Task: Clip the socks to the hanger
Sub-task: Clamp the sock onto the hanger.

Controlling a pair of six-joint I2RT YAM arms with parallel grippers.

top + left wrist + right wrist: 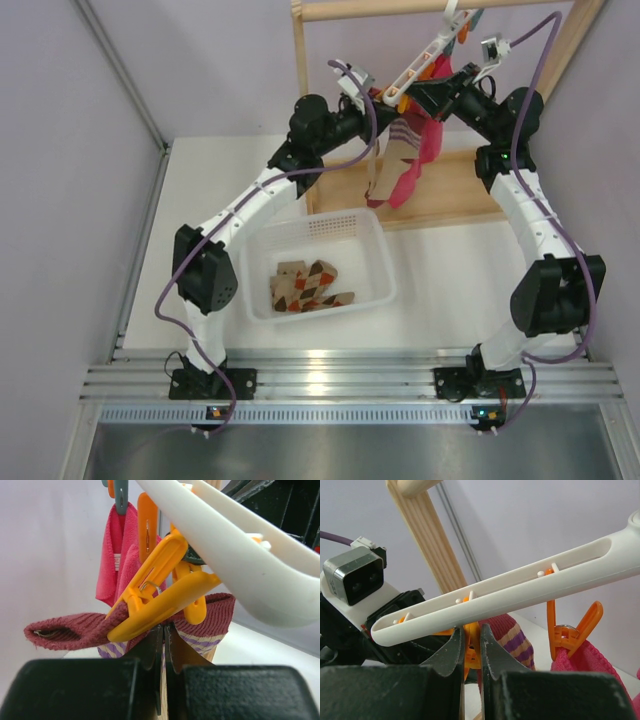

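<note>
The white hanger [432,52] hangs tilted from the wooden rack. A beige sock with purple stripes and a maroon cuff [392,150] hangs under its low end. In the left wrist view my left gripper [164,630] is shut on this sock [75,630] just below an orange clip [160,597] that sits over the cuff. My right gripper [471,630] is shut on an orange clip [472,652] right under the hanger bar [520,590], with the striped sock [515,640] behind it. Argyle socks [310,285] lie in the basket.
A white basket [375,250] stands mid-table between the arms. A pink cloth [422,150] hangs from another orange clip [570,630]. The rack's wooden post [300,90] and base [455,195] stand close behind both grippers. A grey wall edges the left.
</note>
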